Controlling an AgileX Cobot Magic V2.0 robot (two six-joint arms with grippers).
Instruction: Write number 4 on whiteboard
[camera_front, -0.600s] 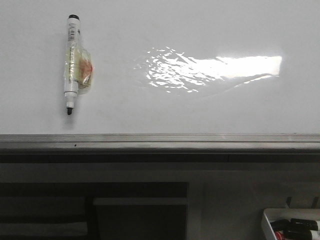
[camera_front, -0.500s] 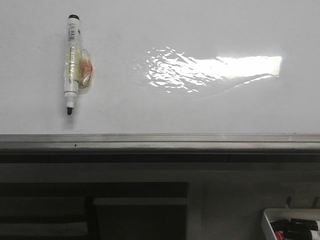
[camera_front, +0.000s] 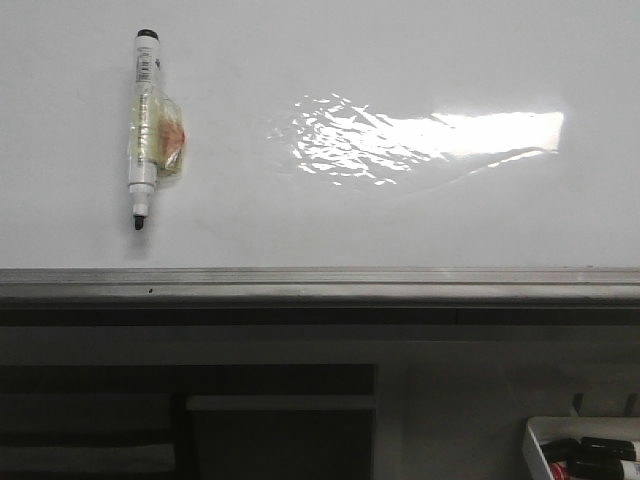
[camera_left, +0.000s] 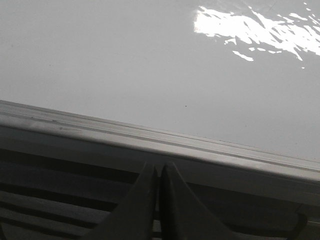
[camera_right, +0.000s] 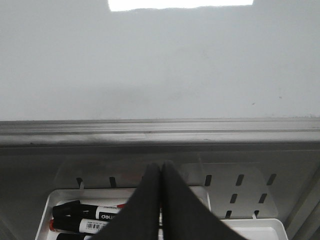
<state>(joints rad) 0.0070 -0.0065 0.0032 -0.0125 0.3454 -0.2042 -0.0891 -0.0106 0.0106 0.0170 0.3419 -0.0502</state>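
The whiteboard (camera_front: 400, 215) fills the upper front view, glossy white with a grey rail along its lower edge. No number 4 shows on it. A white marker (camera_front: 143, 125) with a black tip lies on the board at the left, tip toward the rail, with a clear wrap around its middle. My left gripper (camera_left: 159, 169) is shut and empty, below the rail (camera_left: 165, 145). My right gripper (camera_right: 161, 167) is shut and empty, hanging over a white tray (camera_right: 197, 192) of markers (camera_right: 95, 217) below the board. Neither gripper appears in the front view.
A bright patch of glare (camera_front: 420, 140) lies across the middle right of the board. The white tray (camera_front: 535, 440) with black and red markers sits at the bottom right, under the rail. Dark shelving (camera_front: 190, 420) lies below the rail at the left.
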